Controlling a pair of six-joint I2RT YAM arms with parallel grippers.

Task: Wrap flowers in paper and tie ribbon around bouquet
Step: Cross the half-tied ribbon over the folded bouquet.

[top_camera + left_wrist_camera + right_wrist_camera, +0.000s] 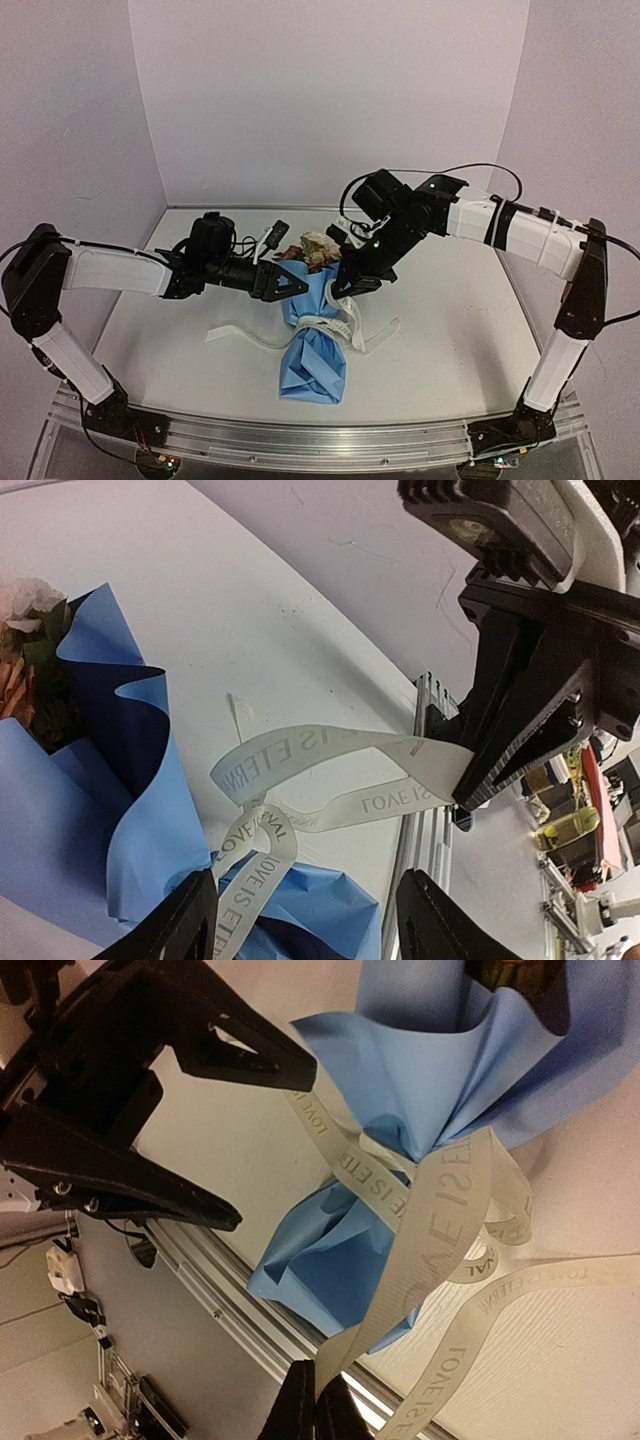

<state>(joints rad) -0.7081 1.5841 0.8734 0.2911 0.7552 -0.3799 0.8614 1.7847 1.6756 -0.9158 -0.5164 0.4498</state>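
The bouquet point(315, 335) lies flat on the white table point(450, 330), about midway between the two arms. Its long axis runs from far to near. The flowers point(320, 248) peek out at the far end, and the blue paper point(312, 370) fans out toward the rail at the near end. The cream ribbon point(338, 326) circles the pinched waist, with one tail trailing left on the table and loose loops spilling right.

The right claw point(315, 1412) is closed tight on one strand of that ribbon. It holds the strand up and away from the waist, on the bouquet's right side and level with its upper half.

The left claw point(292, 282) has its jaws spread, with nothing caught between them. Its tips reach over the paper, past its left edge, pointing across the bouquet toward the other claw. From its wrist view the taut strand and a slack loop hang straight ahead, between it and the right claw's tips, and another strand passes close by its own left finger.

The left arm reaches in low and nearly level from the left. The right arm arches over and bends down steeply at the wrist.

I'd say the knot is half made. The left claw, being nearer the loop, has to pick the correct strand out of several that overlap.
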